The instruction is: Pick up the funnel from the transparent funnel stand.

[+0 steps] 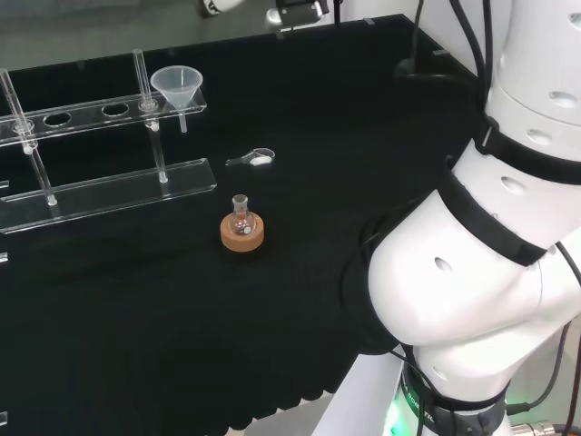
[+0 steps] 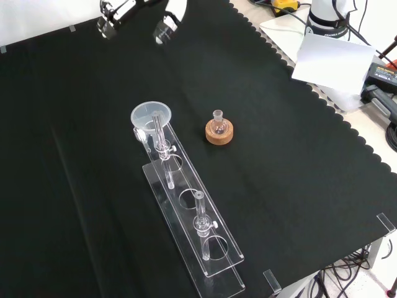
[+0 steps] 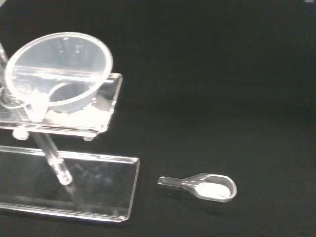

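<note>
Clear plastic funnel [image 1: 178,88], seated in the end hole of the stand [image 1: 100,113] at upper left of the head view, looks light and slippery; grasp its rim; hand [image 2: 167,23] is open and empty.

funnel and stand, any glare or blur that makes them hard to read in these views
Wrist view: the funnel is close with bright highlights on its rim, and the stand shows pale reflections. Head view: the funnel reads clearly against the black cloth. Front view: the stand's clear plates show mostly by their edges.
</note>
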Robot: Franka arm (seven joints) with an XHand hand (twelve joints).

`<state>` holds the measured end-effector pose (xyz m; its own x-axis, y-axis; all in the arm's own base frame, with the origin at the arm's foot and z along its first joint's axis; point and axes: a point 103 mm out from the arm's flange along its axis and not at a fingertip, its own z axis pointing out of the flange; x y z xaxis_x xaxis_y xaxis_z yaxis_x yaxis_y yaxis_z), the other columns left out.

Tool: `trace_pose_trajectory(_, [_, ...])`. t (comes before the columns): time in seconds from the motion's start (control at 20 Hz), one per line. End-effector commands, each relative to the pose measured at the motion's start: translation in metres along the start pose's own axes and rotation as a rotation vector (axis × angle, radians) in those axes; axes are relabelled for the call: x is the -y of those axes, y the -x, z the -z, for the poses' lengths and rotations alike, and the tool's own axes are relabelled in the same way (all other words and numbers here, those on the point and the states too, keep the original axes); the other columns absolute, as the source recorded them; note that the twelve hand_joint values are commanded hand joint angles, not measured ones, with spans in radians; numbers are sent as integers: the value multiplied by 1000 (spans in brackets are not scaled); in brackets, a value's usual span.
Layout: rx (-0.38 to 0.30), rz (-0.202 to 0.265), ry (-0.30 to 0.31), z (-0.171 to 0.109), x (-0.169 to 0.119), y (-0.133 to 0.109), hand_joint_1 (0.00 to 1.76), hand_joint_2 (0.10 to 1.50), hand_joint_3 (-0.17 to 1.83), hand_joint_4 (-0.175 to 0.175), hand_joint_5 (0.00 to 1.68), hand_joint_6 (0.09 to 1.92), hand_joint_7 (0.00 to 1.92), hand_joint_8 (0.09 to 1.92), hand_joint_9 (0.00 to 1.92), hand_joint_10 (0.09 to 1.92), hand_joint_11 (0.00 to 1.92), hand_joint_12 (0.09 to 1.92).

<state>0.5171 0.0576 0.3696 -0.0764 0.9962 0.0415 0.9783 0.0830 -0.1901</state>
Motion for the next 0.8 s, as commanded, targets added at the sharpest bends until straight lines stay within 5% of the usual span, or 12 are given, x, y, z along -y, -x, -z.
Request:
trace_pose_trajectory(0.05, [-2, 2, -96, -29, -30, -24, 333, 969, 247, -15, 160, 87, 0, 482, 171, 697, 97, 1406])
trace_pose_trajectory(0.35, [43, -25, -198, -35, -44, -36, 479, 884, 220, -3, 183, 87, 0, 418, 152, 708, 105, 1407])
trace_pose_trajectory(0.8, [81, 9, -252, -44, -54, -57, 555, 797, 212, -25, 131, 87, 0, 286, 89, 743, 99, 1402])
